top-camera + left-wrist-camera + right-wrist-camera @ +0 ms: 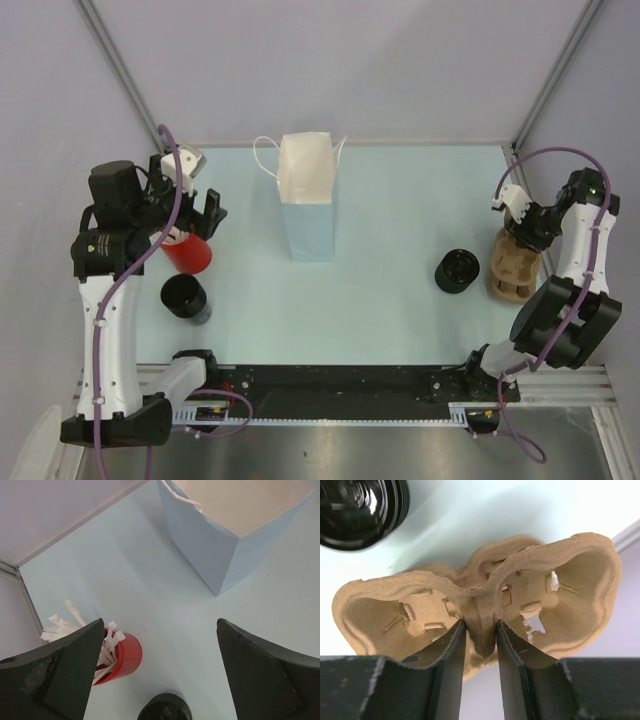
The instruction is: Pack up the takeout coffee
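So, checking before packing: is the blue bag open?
Open. The paper bag stands upright with its mouth spread, its pale inside showing from above.

1. The takeout coffee [457,271] is a black cup, paler grey at the base, with no label or print that can be made out
2. In the overhead view it sits left of centre, a little below the middle of the frame, its round top turned up toward the camera
3. A round black plastic lid [355,507] closes it. In the left wrist view the lid shows at the bottom edge, cut off by the frame, dark, with a raised rim
4. Whether it stands fully upright cannot be told
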Available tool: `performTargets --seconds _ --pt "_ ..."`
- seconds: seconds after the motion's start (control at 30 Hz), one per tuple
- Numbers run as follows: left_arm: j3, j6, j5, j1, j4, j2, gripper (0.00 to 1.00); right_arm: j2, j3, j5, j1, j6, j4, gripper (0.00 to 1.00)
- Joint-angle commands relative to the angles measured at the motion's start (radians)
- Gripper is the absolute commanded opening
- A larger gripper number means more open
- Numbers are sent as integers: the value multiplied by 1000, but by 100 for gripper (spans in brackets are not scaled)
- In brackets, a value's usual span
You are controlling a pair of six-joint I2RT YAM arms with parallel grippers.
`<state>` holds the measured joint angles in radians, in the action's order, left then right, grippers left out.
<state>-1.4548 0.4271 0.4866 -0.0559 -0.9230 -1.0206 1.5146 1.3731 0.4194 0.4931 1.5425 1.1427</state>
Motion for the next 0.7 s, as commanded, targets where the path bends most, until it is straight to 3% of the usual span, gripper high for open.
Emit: performTargets --seconds 0.0,0.27,0.67 --pt "-12 9 43 -4 12 5 99 -99 7 74 -40 -105 -66 34" --pt "2 6 63 11 52 27 99 -175 7 99 -212 -266 -104 34" --pt "112 -44 78 44 154 70 100 -116 7 35 -628 -594 -211 33"
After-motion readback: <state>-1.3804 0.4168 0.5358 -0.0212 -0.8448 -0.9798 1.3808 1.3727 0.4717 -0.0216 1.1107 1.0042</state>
